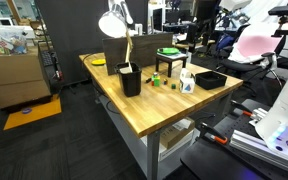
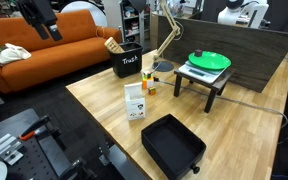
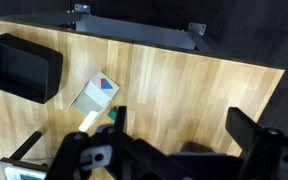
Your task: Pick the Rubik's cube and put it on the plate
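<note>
Rubik's cube (image 2: pixel 149 87) is sitting beside a white carton (image 3: pixel 94 95), near the wide-open, empty gripper (image 3: pixel 169 150); black bin (image 2: pixel 127 62) is showing "Trash".

Smooth wood, with dull black plastic lying on it

The table (image 2: pixel 94 100) is showing pale wood strips, smooth and softly satin. On it, the tray (image 2: pixel 174 148) is looking like matt black plastic, catching only a faint sheen along its rim. The plate (image 2: pixel 210 61) is gleaming as smooth, bright green plastic, and the bin (image 2: pixel 127 63) is reading as dull black plastic. Under the table, the legs (image 1: pixel 154 150) are looking like grey painted metal. Beyond the table, the sofa (image 2: pixel 64 45) is showing orange cloth, gently creased.
</note>
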